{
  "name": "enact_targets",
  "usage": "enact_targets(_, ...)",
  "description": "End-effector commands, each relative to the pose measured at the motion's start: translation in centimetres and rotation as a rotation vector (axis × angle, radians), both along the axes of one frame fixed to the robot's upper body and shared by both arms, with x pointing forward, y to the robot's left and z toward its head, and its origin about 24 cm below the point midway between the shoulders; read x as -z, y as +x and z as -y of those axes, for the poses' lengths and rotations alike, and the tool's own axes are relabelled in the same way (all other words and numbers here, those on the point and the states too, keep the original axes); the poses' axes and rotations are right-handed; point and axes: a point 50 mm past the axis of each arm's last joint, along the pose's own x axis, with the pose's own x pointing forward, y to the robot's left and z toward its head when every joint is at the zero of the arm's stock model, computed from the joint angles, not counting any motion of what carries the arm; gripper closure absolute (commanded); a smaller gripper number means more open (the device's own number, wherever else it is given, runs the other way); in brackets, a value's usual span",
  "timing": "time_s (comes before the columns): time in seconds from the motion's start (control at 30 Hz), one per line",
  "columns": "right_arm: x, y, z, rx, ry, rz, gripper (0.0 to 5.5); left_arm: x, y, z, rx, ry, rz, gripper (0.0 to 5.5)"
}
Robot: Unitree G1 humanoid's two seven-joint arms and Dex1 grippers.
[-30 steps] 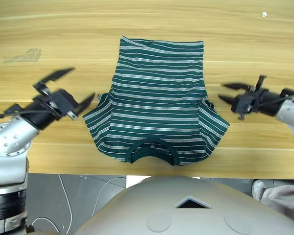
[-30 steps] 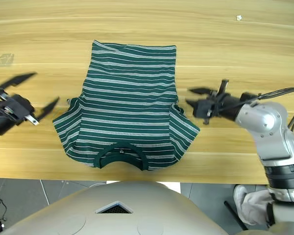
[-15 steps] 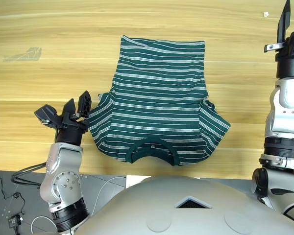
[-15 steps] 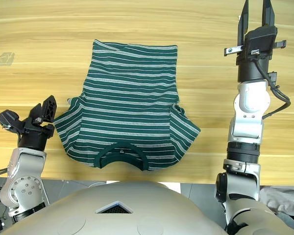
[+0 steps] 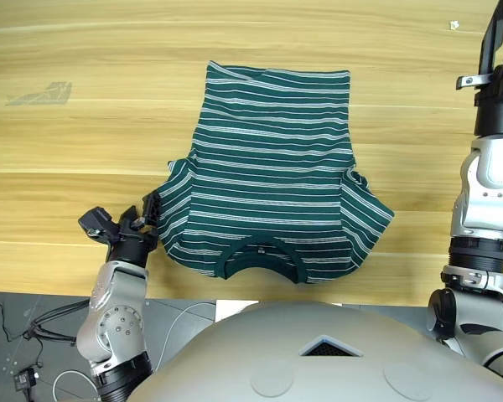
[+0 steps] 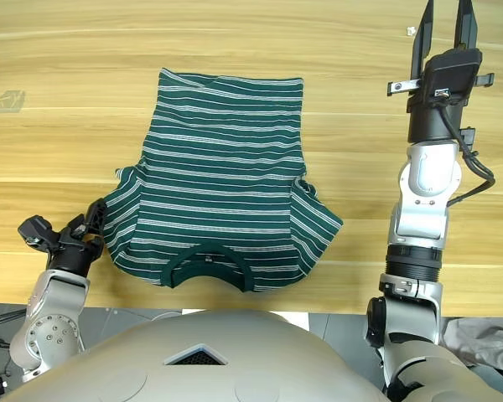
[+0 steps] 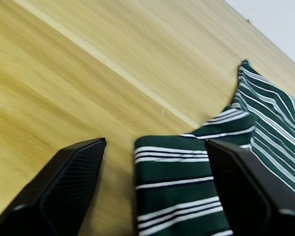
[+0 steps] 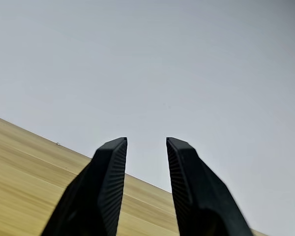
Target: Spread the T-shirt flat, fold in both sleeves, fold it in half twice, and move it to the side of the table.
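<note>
The green striped T-shirt [image 5: 272,167] lies on the wooden table [image 5: 84,50], collar toward me and hem far. Its short sleeves splay out at the near left and near right. My left gripper [image 5: 124,224] is low at the table's near edge, open, right beside the left sleeve [image 5: 172,218]. In the left wrist view the sleeve's corner [image 7: 177,182] lies between the spread fingers of the left gripper [image 7: 156,143]. My right gripper [image 6: 446,17] is raised high over the far right of the table, away from the shirt. It is open with nothing between the fingers of the right gripper [image 8: 146,142].
A small white scrap [image 6: 409,31] lies on the far right of the table. A faint pale mark [image 5: 42,94] shows on the wood at the far left. The table's front edge runs just behind my left gripper.
My left gripper has pulled back toward the near edge and dropped beside the left sleeve. The right arm swung up from beside the right sleeve and has held there for the last half second.
</note>
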Motion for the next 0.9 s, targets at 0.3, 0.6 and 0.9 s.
enact_targets(0.3,-0.03,-0.24,-0.37,-0.013,0.003,0.002,4.02,1.94,-0.75,0.1,0.009,0.022,-0.093,3.55)
enact_targets(0.6,0.11,-0.16,-0.83,-0.023,0.006,0.0,4.02,2.17,-0.42,0.0,0.01,0.04,-0.094,4.71)
enact_targets(0.9,0.28,0.0,-1.21,-0.034,0.005,-0.008,4.02,2.24,-0.21,0.08,0.007,0.064,-0.092,5.48)
